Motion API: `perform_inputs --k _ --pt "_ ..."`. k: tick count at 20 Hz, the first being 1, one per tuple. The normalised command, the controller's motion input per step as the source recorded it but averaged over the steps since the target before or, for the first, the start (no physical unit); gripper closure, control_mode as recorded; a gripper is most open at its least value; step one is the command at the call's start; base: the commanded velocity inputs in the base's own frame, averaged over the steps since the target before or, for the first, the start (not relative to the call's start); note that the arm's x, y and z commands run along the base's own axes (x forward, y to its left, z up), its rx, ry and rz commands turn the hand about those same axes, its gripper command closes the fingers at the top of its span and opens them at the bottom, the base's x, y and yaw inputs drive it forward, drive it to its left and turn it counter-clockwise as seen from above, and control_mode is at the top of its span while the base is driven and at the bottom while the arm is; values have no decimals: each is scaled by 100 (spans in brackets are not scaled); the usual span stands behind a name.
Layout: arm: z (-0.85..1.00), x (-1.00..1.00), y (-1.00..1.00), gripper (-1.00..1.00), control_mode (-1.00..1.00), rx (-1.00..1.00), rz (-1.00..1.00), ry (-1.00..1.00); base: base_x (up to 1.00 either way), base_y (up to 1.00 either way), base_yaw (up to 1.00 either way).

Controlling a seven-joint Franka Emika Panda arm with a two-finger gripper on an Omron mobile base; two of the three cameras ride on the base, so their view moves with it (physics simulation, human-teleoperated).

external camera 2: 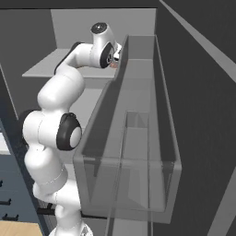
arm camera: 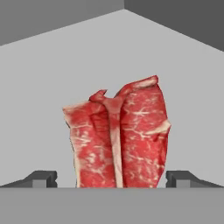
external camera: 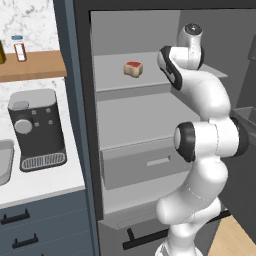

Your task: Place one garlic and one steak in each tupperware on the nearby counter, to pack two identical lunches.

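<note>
Left base view: the white arm (external camera: 205, 150) rises from the lower right and reaches into an open grey fridge (external camera: 135, 120). A second steak (external camera: 133, 68) lies on the top shelf (external camera: 125, 75), left of the arm's upper joints and apart from them. Outside the fridge, to the left, a black coffee machine (external camera: 37, 130) stands on the counter (external camera: 45, 182), above dark drawers (external camera: 40, 225) with bar handles. The rim of a grey tupperware (external camera: 5, 162) shows at the left edge of the counter, just beside the machine. A wooden wall shelf (external camera: 32, 65) carries a small jar (external camera: 19, 48).

Right base view: the arm bends up from the lower left toward the top shelf. A clear door bin (external camera 2: 133, 138) stands in front, covering the wrist end; a trace of red (external camera 2: 114, 65) shows at its edge, too small to identify.

Hand view: a steak (arm camera: 120, 140), red with a pale fat seam, lies flat on the pale shelf floor, between the two dark fingertips (arm camera: 41, 178). The gripper (arm camera: 116, 179) has its jaws spread wide, each tip clear of the meat with a gap on both sides; nothing is held.
</note>
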Motion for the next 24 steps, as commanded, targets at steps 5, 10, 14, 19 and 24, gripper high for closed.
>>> perform_inputs --k 5,10,14,19,24 --pt "-32 15 -2 100 -100 -1 0 -1 0 0 0" --pt "-1 3 0 100 -100 0 0 0 0 0 0" --pt "-9 -58 3 100 -100 0 0 -1 0 0 0" --pt "-8 -100 19 100 -100 0 3 -28 0 0 0" --pt "13 -100 12 100 -100 0 2 -22 0 0 0"
